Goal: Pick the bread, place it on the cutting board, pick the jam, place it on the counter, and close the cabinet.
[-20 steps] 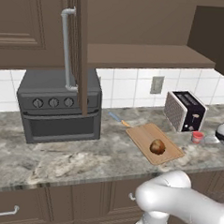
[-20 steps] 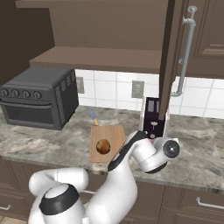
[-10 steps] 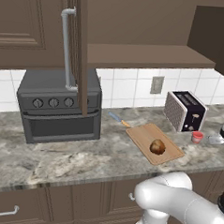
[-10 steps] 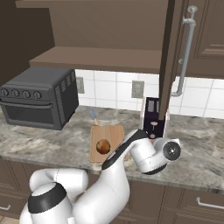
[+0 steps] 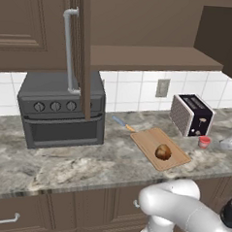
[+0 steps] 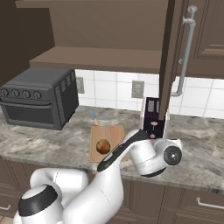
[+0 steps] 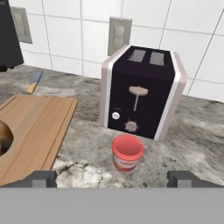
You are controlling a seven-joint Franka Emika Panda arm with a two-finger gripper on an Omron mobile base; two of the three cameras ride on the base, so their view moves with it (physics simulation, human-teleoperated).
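The jam point(image 7: 127, 153) stands on the worktop point(image 7: 210, 144) by the toaster point(image 7: 142, 92), clear of the open, empty claw point(image 7: 114, 178).

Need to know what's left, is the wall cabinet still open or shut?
Open: the cabinet door swings out edge-on, showing the inner shelf.

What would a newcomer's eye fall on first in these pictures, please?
Probably the small red jam jar on the marbled counter before the black toaster, between the open gripper tips. Next, the glossy brown bun on the tan wooden cutting board, and the open cabinet door.
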